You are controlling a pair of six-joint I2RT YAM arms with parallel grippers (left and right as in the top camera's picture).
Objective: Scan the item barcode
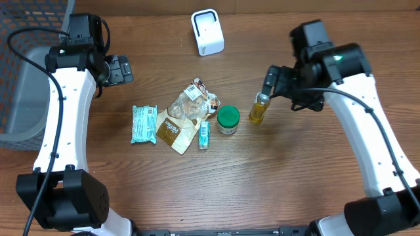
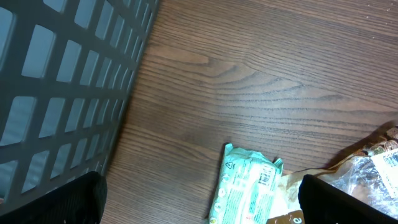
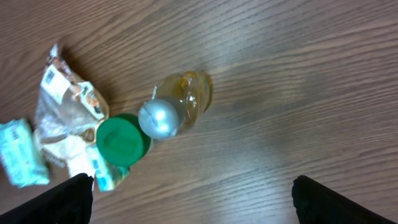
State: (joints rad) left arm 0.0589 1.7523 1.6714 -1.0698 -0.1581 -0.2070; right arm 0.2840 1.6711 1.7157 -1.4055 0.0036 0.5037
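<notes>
Right gripper [image 1: 270, 84] beside a small yellow bottle [image 1: 258, 109].
Its jaws stand spread wide and empty; the bottle sits just nearer, untouched.

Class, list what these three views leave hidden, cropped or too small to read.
- Overhead: print on the teal foil snack packet is too small; no barcode is readable.
- Overhead: the grey mesh plastic basket is cut off by the left edge.
- Left wrist: the clear crumpled plastic bag runs off the right edge.
- Right wrist: the round green-lidded jar shows only its lid, which hides its sides.
</notes>
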